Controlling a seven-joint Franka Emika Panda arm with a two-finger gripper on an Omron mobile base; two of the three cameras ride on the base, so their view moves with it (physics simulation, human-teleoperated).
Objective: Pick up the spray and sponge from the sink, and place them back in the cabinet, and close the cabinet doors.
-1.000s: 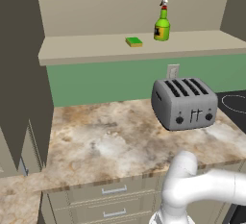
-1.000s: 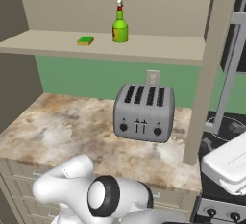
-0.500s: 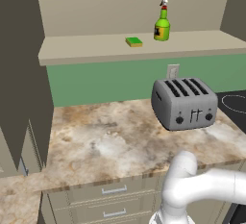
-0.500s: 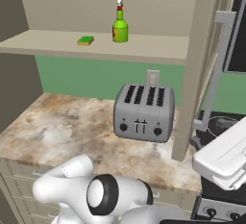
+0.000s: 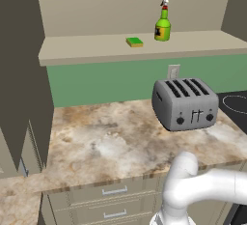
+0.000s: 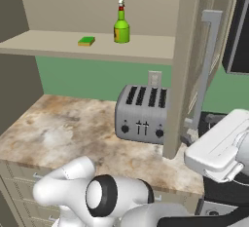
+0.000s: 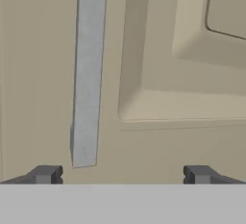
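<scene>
Arm has swung in to the right cabinet door (image 6: 194, 70); gripper (image 7: 122, 174) is hanging released, empty, below its handle (image 7: 88, 74). Spray (image 6: 121, 25) and sponge (image 6: 86, 41) shelved beside it; closing is under way.

Grey four-slot toaster (image 5: 185, 104) upright on marbled countertop (image 5: 106, 144), wall outlet (image 5: 173, 71) just behind it

This is a home kitchen. A grey four-slot toaster (image 5: 185, 104) stands on a marbled beige stone counter (image 5: 106, 142). Beige drawers (image 5: 113, 203) sit below the counter, a green backsplash (image 5: 106, 81) behind it.
</scene>
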